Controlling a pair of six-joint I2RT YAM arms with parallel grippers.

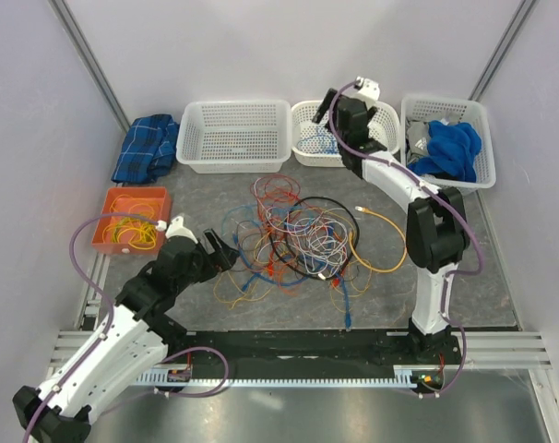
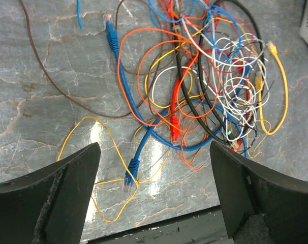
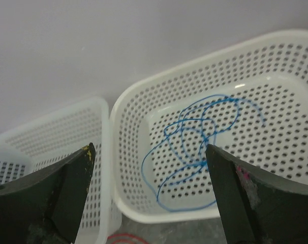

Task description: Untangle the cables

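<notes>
Most cables (image 1: 303, 242) lie knotted in the middle of the bench, so lots is left. The orange bin (image 1: 102, 221) by the left edge holds yellow ones. A far-edge basket (image 3: 124, 168) holds one blue cable (image 3: 194, 147). The left gripper (image 2: 154, 152) by the knot and the right gripper (image 3: 150, 152) over the basket both gape wide, holding nothing.

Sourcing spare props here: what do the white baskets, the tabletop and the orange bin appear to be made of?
White baskets: likely moulded plastic with a smooth, slightly glossy finish; regular perforated walls and a rounded rim.
Tabletop: grey marble-look surface, glossy, with bright reflections; whether it is stone or laminate cannot be told.
Orange bin: probably plastic; uniform colour and thin walls.
</notes>
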